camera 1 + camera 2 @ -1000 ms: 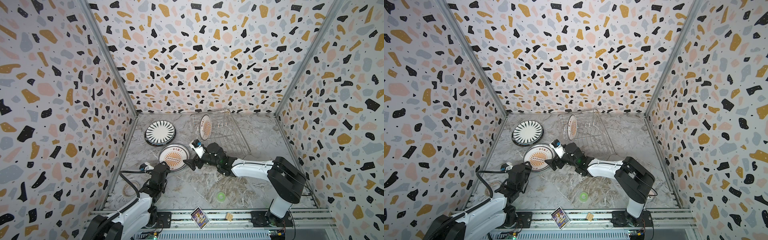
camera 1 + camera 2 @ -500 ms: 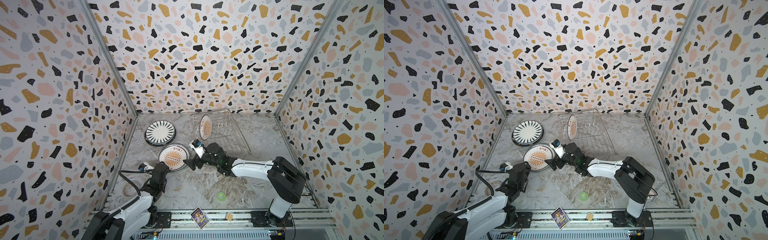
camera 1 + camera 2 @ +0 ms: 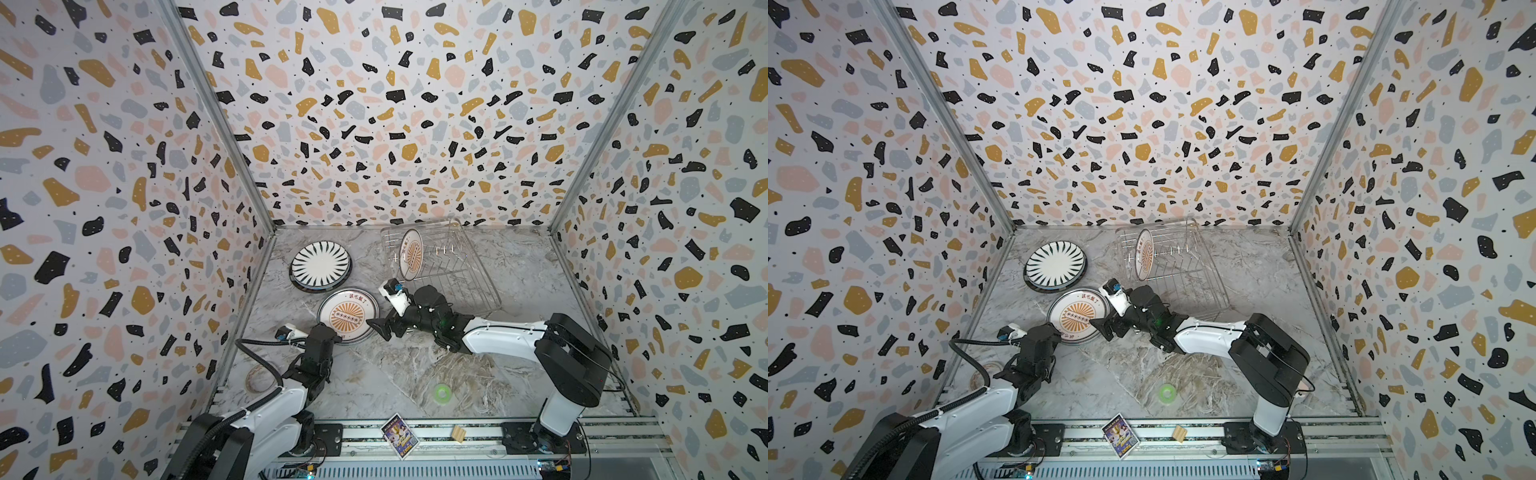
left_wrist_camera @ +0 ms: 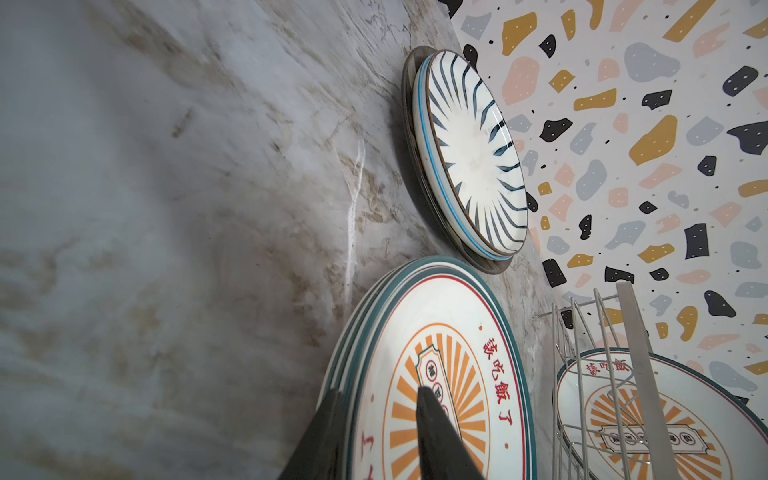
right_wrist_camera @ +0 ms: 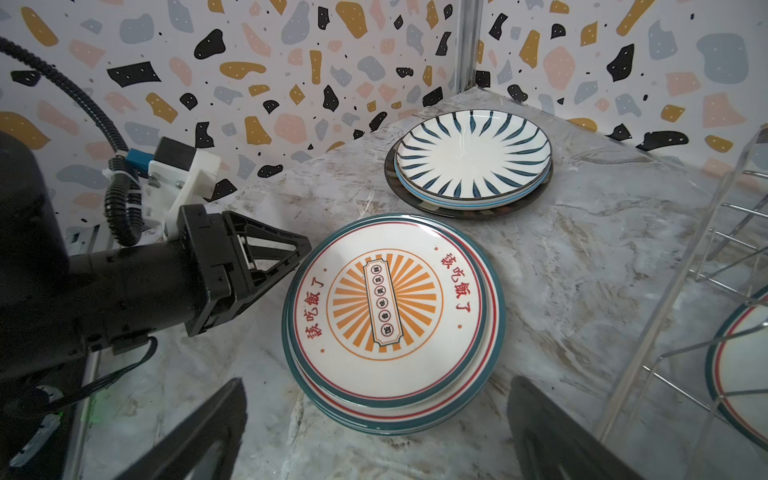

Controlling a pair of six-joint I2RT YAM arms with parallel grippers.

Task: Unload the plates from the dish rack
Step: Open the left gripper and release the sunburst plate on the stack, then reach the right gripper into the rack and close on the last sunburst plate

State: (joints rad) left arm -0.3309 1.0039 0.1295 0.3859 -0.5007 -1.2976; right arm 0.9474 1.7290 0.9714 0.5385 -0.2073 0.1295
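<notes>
The dish rack [image 3: 457, 272] is sitting at upper centre in both top views, close to the back wall, and it is carrying one sunburst plate [image 3: 411, 254] standing on edge at its left end; left of the rack, a stack of striped plates [image 3: 320, 264] is lying flat on a dark plate [image 5: 457, 210] on the marble table [image 3: 374, 374]; just below that in the frame, and apart from it, a stack of sunburst plates [image 3: 348, 316] is lying flat as well; now the left gripper [image 3: 337, 338] is sitting at that stack's lower-left rim; in the left wrist view its fingers [image 4: 436, 436] are standing a little apart, one across the top plate's face and one outside the rim, and whether they are pinching the rim I cannot tell; the right gripper [image 3: 380, 326] is held well above the stack's right edge; in the right wrist view its fingers [image 5: 208, 432] are spread wide with the stack lying ahead between them, gripping nothing; a green ring [image 3: 441, 392] is resting on the table at lower centre, well apart from both stacks.
</notes>
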